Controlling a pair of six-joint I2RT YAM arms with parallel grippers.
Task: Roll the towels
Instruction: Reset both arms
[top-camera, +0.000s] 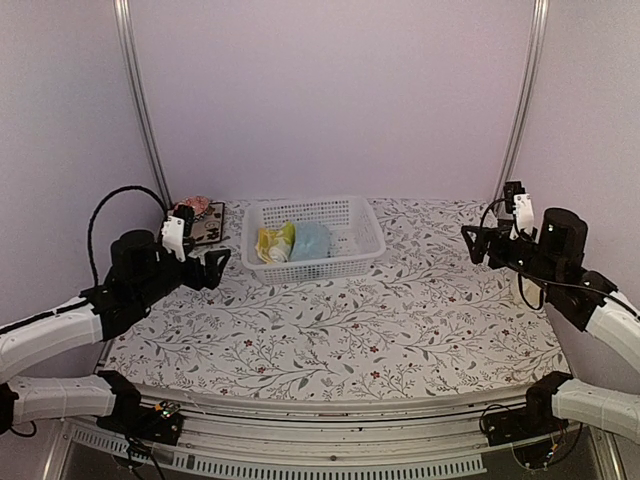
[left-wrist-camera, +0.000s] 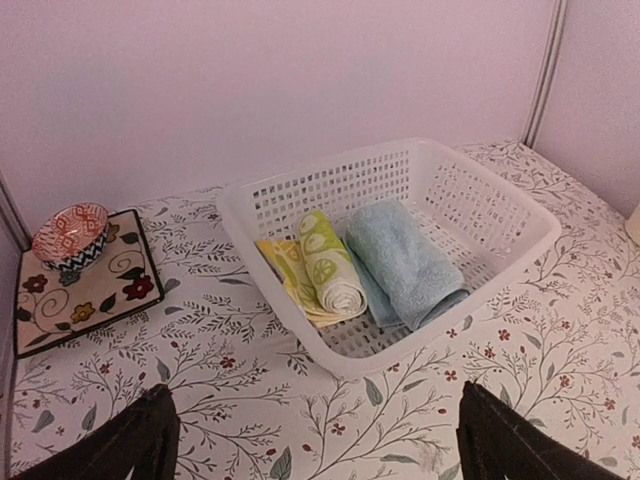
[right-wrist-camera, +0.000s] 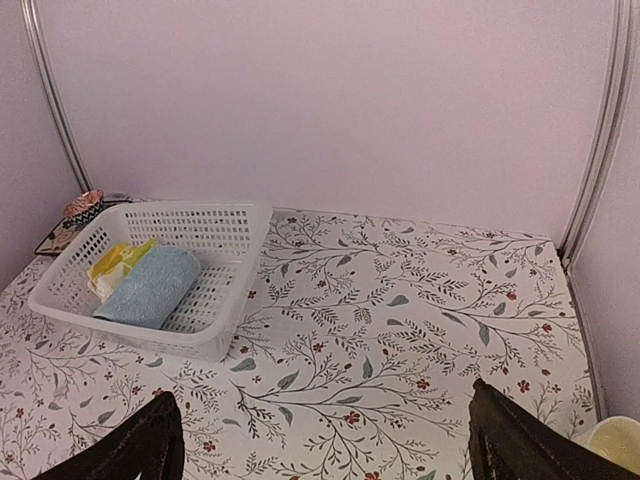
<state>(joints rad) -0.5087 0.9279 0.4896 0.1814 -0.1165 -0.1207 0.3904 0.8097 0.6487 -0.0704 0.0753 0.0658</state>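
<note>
Both towels lie rolled side by side in a white slatted basket (top-camera: 320, 268) at the back centre of the table. The yellow-green towel (top-camera: 274, 243) (left-wrist-camera: 325, 265) (right-wrist-camera: 118, 262) has a lemon print and sits on the left. The light blue towel (top-camera: 310, 241) (left-wrist-camera: 405, 262) (right-wrist-camera: 150, 285) lies to its right. My left gripper (top-camera: 215, 268) (left-wrist-camera: 318, 440) hovers open just left of the basket (left-wrist-camera: 379, 361), holding nothing. My right gripper (top-camera: 478, 243) (right-wrist-camera: 325, 440) is open and empty at the far right, well away from the basket (right-wrist-camera: 130, 335).
A dark floral square mat (top-camera: 208, 228) (left-wrist-camera: 85, 295) with a small patterned bowl (left-wrist-camera: 70, 232) on it lies in the back left corner. A pale yellow object (right-wrist-camera: 615, 440) shows at the right wrist view's lower right edge. Metal posts stand in the back corners.
</note>
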